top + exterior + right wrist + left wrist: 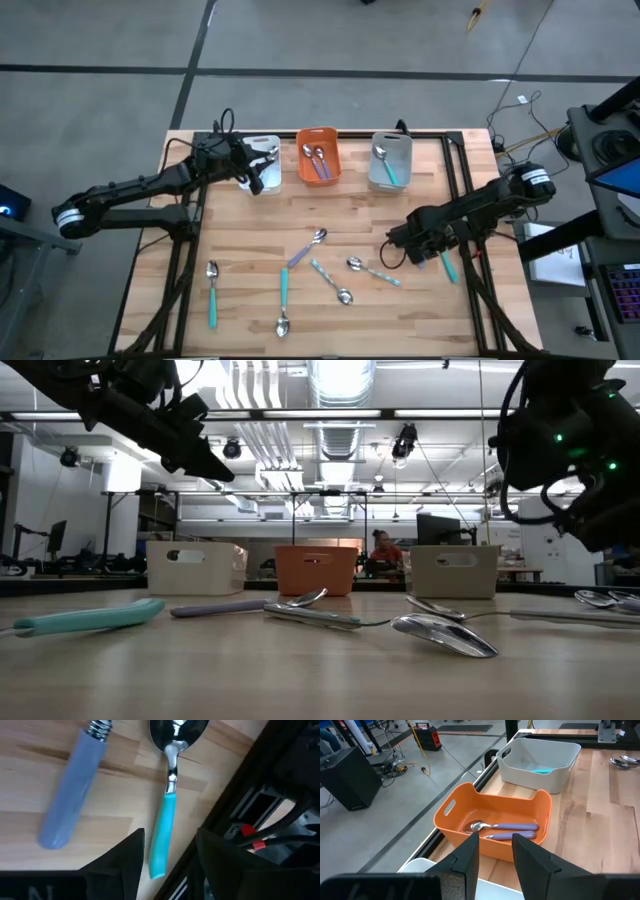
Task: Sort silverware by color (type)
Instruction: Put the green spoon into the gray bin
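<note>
Right gripper hangs low near the table's right edge, fingers parted and holding nothing; the teal-handled spoon lies on the wood directly between them, handle end toward the gripper, long axis crossing the finger gap. Right arm is far nearer. Left gripper, part open and empty, waits over the white bin at the far edge

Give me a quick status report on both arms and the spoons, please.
Left end effector open over white bin, empty. Right end effector open above teal-handled metal spoon at table's right side. Five spoons mid-table. Nothing blocking.
</note>
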Robot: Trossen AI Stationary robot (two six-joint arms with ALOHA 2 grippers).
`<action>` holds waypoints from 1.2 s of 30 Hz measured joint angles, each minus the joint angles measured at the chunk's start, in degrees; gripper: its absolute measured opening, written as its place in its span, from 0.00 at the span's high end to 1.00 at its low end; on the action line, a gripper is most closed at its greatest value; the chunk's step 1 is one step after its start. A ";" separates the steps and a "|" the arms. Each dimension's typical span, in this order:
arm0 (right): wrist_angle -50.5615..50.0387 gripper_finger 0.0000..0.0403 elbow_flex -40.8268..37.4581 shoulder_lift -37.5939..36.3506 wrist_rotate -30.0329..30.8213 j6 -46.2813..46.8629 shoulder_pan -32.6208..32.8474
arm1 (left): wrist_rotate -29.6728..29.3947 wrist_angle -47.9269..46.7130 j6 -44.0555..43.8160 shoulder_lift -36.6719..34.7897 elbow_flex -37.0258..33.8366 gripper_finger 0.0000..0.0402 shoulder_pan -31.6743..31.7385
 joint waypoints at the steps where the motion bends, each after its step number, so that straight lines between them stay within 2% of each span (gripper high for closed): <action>1: 0.11 0.57 -0.24 0.46 0.02 -0.61 0.00 | 0.00 0.00 0.00 0.02 0.00 0.76 0.00; 16: 9.71 0.61 -5.93 4.74 -0.91 -6.73 -0.04 | -0.02 -0.07 0.00 0.01 0.00 0.76 0.00; 21: 10.40 0.68 -6.01 3.60 -0.83 -7.08 -0.07 | -0.02 -0.07 0.00 0.00 0.00 0.76 0.00; 31: 11.58 0.89 -5.98 3.45 -0.60 -5.34 -0.07 | -0.02 -0.15 0.00 0.02 0.00 0.76 0.00; 36: 11.34 0.91 -5.96 3.38 -0.48 -2.62 -0.07 | -0.02 -0.15 -0.01 0.00 0.00 0.76 0.00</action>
